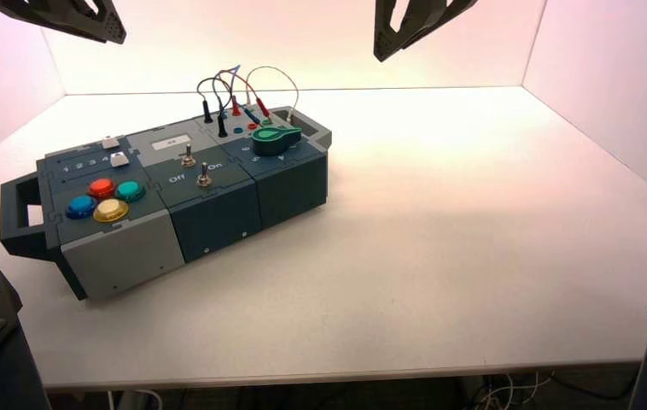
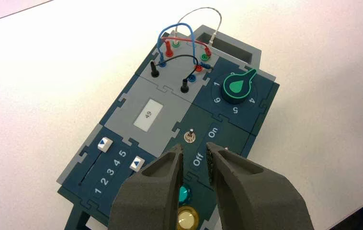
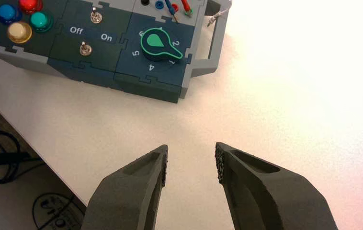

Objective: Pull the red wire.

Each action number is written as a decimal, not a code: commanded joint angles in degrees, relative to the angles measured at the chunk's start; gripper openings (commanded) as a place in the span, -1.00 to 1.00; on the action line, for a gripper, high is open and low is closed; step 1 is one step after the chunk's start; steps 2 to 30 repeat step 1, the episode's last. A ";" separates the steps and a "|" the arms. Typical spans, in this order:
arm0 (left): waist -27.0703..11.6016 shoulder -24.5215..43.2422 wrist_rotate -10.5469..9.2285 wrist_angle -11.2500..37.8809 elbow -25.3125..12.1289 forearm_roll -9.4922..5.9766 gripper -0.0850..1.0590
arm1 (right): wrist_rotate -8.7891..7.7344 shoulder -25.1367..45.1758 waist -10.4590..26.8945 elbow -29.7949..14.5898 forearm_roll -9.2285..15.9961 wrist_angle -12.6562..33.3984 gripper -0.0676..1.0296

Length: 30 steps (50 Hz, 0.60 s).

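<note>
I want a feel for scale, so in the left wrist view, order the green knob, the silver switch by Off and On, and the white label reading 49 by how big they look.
1. Green knob
2. White label
3. Silver switch

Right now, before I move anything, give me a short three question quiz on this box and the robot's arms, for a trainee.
1. True or false: neither the left gripper nor the right gripper holds any of the wires.

2. Multiple choice: which colour is missing from the four round buttons?
A) Red
B) Purple
C) Blue

3. Fill in the blank: the lettering by the toggle switches reads "Off" and "___".

Key: 1 true; 2 B; 3 On
</note>
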 commanded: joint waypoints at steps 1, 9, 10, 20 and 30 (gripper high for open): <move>0.26 0.00 0.26 -0.44 -1.23 0.09 -0.36 | 0.26 -0.26 -0.18 -0.35 0.26 -0.97 0.10; 0.26 0.00 0.26 -0.44 -1.23 0.09 -0.36 | 0.26 -0.26 -0.18 -0.35 0.26 -0.97 0.10; 0.26 0.00 0.26 -0.44 -1.23 0.09 -0.36 | 0.26 -0.26 -0.18 -0.35 0.26 -0.97 0.10; 0.26 0.00 0.26 -0.44 -1.23 0.09 -0.36 | 0.26 -0.26 -0.18 -0.35 0.26 -0.97 0.10; 0.26 0.00 0.26 -0.44 -1.23 0.09 -0.36 | 0.26 -0.26 -0.18 -0.35 0.26 -0.97 0.10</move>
